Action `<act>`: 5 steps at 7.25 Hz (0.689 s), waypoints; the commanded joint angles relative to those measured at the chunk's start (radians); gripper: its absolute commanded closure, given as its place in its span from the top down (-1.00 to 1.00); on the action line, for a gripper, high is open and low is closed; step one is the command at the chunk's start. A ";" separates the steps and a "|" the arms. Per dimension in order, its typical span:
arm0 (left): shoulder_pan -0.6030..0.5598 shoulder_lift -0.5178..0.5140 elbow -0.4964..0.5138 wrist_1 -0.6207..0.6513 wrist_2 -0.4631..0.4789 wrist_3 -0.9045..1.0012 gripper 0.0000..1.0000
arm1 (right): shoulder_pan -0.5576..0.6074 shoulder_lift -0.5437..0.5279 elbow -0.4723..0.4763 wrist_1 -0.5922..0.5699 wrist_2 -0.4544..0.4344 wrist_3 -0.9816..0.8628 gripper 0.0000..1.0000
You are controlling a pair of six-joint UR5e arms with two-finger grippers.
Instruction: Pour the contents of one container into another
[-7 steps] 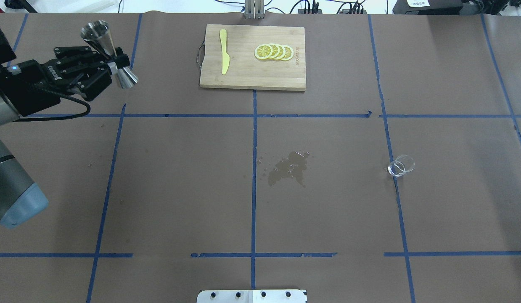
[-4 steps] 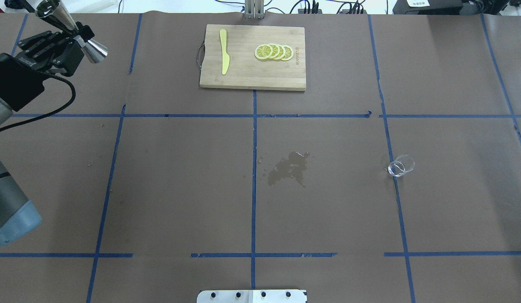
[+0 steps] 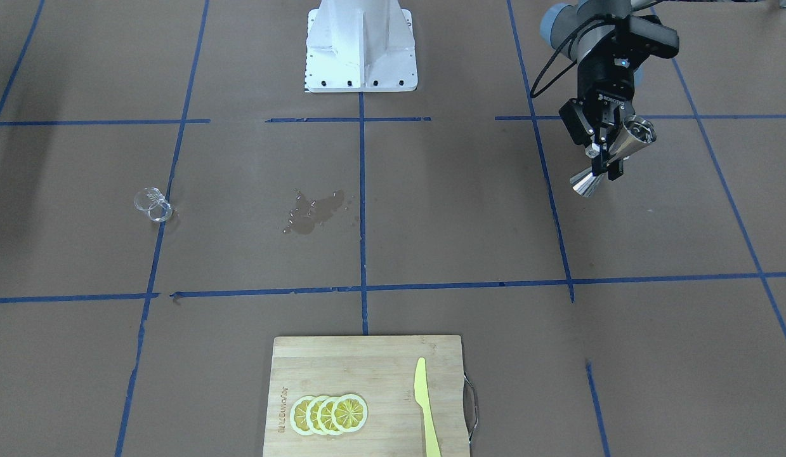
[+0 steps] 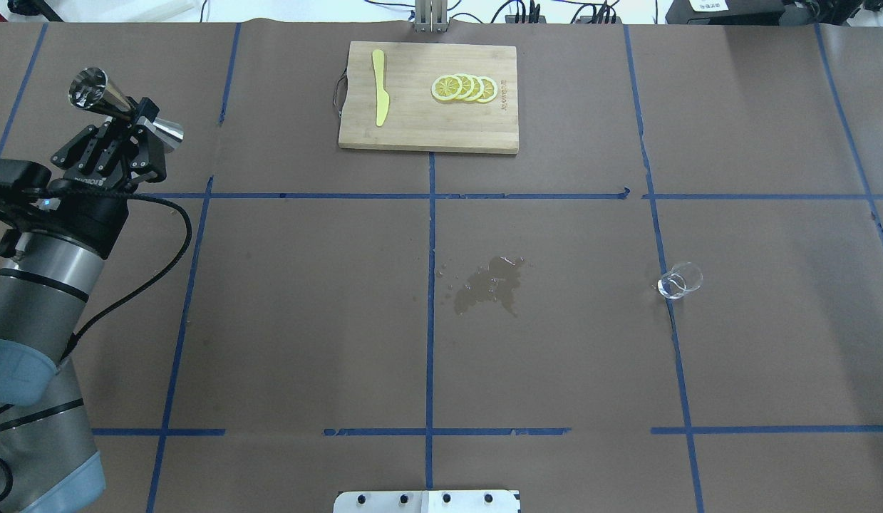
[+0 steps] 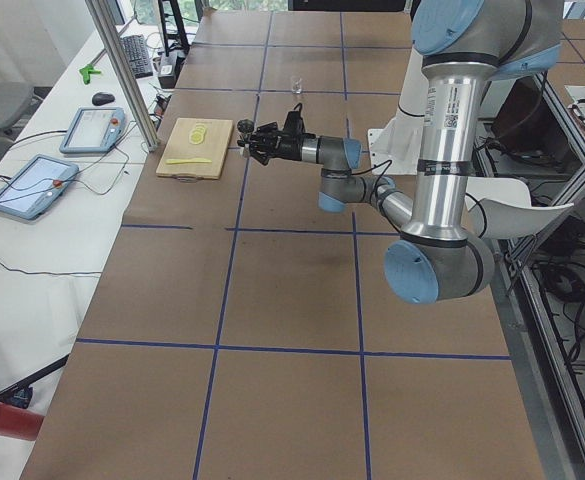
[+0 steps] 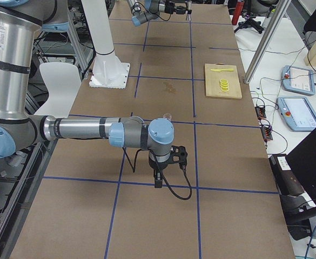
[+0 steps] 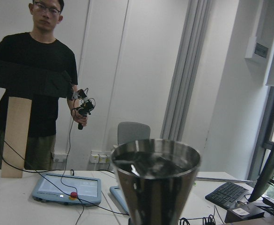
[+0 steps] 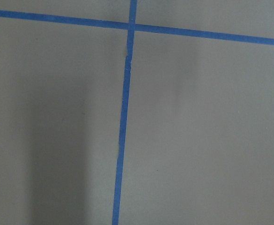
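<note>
The steel hourglass jigger [image 4: 124, 114] hangs tilted above the table's far left, and my left gripper [image 4: 136, 120] is shut on its narrow waist. In the front-facing view the same jigger [image 3: 615, 155] leans with its wider cone up and right. Its open upper cone [image 7: 155, 180] fills the lower part of the left wrist view. The clear glass cup [image 4: 680, 280] sits alone on the table's right side, shown too as the cup [image 3: 153, 204]. My right gripper [image 6: 158, 178] points down at the paper near the table's right end; it is fully open.
A wet spill [image 4: 487, 285] darkens the paper at mid-table. A bamboo cutting board [image 4: 427, 132] at the far edge carries lemon slices [image 4: 464, 87] and a yellow knife [image 4: 379, 87]. A person [image 7: 33, 84] holding a controller stands beyond the table.
The left arm has turned its gripper and still reaches in from the left. The jigger moved left and stays gripped and tilted. The cup has not moved.
</note>
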 commanded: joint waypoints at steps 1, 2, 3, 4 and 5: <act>0.033 0.041 0.040 0.043 0.094 0.006 -1.00 | 0.000 0.001 0.001 0.000 0.000 0.000 1.00; 0.041 0.099 0.040 0.046 0.086 0.018 -1.00 | 0.000 0.001 0.001 0.000 0.000 0.000 1.00; 0.052 0.132 0.040 0.048 0.059 0.024 -1.00 | 0.000 0.002 0.000 0.000 0.000 0.000 1.00; 0.061 0.152 0.048 0.048 0.048 0.023 -1.00 | 0.000 0.002 0.000 0.000 0.000 0.000 1.00; 0.075 0.156 0.078 0.045 0.045 0.006 -1.00 | 0.000 0.002 0.000 0.000 0.000 0.000 1.00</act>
